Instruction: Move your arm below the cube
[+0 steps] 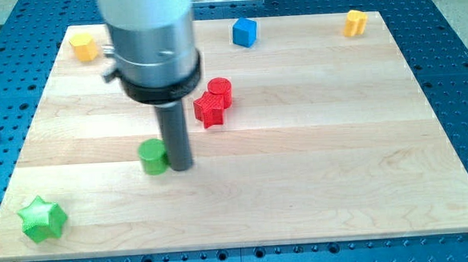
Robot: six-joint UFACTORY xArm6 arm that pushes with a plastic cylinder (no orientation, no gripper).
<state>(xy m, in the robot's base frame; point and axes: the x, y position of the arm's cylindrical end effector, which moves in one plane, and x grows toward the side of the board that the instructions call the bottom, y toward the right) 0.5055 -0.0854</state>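
Blue cube sits at the tabletop's far edge, far and right of my tip, which touches the green cylinder. End effector is a plain rod; nothing to open or close.

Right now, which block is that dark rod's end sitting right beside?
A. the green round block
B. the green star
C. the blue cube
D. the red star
A: my tip rests at the right side of the green round block, while the blue cube sits far off near the view's top.
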